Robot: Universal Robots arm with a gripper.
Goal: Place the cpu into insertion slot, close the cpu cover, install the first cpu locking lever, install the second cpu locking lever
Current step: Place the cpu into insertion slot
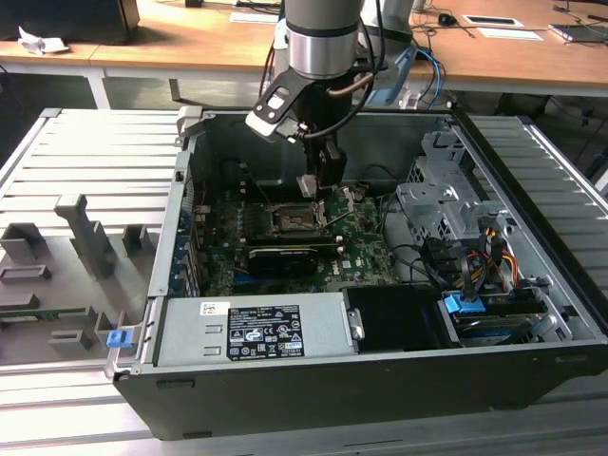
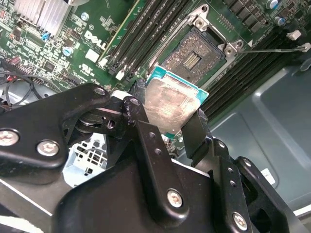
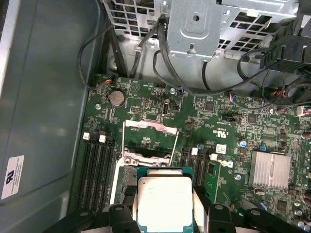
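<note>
Gripper [image 2: 169, 115] is closed down to the cpu's width, fingers pinching the cpu [image 2: 171, 99] by two opposite edges. That leaves the metal top facing my wrist cameras and, I judge, the underside free for seating.

From the exterior view's left come grey fixture blocks [image 1: 84, 233] on the ribbed worktop [image 1: 104, 152], then the open computer case [image 1: 380, 380]. Inside it the arm hangs over the motherboard [image 1: 361, 247], the cpu close above the insertion slot [image 1: 296, 220] but not yet in it. The cpu cover [image 3: 150, 127] stands swung up and a locking lever [image 2: 274, 49] sits unhooked, presumably to keep the socket clear. The drive cage [image 1: 446, 204] is furthest right.
</note>
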